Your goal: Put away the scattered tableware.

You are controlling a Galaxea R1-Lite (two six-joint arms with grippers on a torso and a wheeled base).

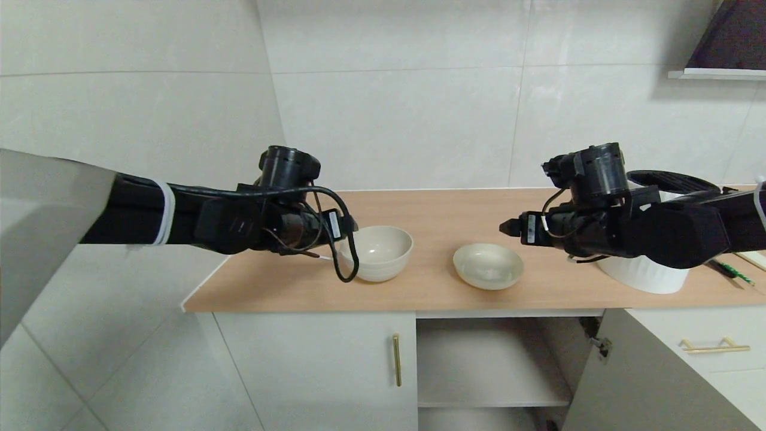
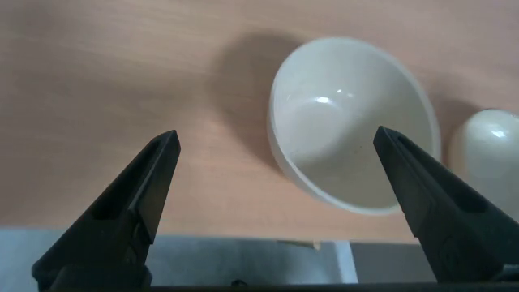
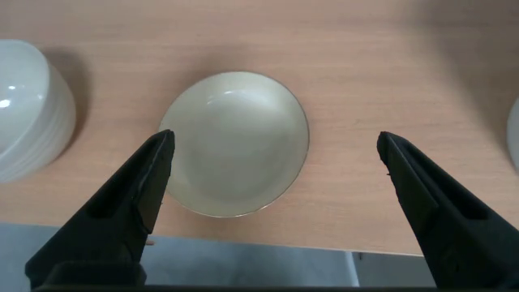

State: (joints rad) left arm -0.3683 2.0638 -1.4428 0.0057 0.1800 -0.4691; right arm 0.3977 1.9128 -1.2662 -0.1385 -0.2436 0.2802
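You are hovering left gripper (image 2: 276, 136) over deep cream ceramic bowl (image 2: 353, 122); jaws gaping wide, gripping nothing; bowl sitting below gap, crowding one finger. You are hanging right gripper (image 3: 276, 139) over shallow cream ceramic dish (image 3: 235, 144); jaws spread likewise, empty; dish lying beneath gap, nearer one finger. Both pieces resting on wooden countertop (image 1: 431, 209). Open white cabinet (image 1: 485, 359) waiting underneath. Judging progress: nothing looking stowed yet; both grasps and both placements remaining.
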